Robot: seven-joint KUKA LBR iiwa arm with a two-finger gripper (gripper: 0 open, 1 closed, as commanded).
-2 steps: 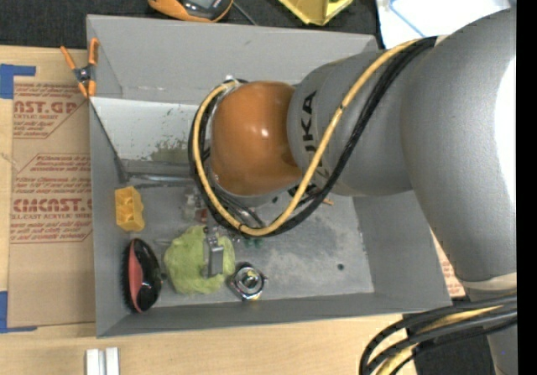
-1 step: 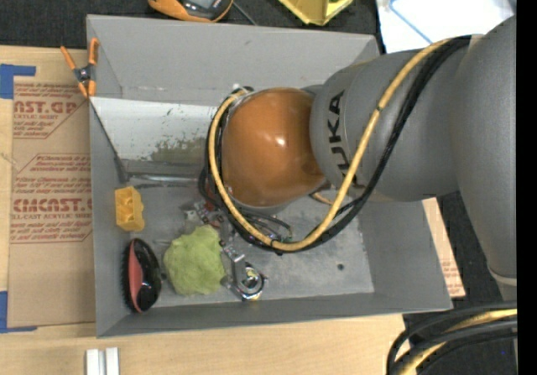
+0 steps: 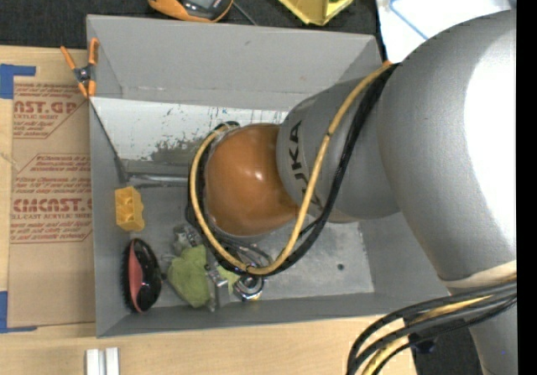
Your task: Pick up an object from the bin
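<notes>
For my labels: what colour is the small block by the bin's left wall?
The block is yellow; camera view.

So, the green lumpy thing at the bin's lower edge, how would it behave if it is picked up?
The green thing looks crumpled and irregular, so it is probably soft and would sag or deform. It seems light for its size. With no round outline, it is unlikely to roll.
</notes>
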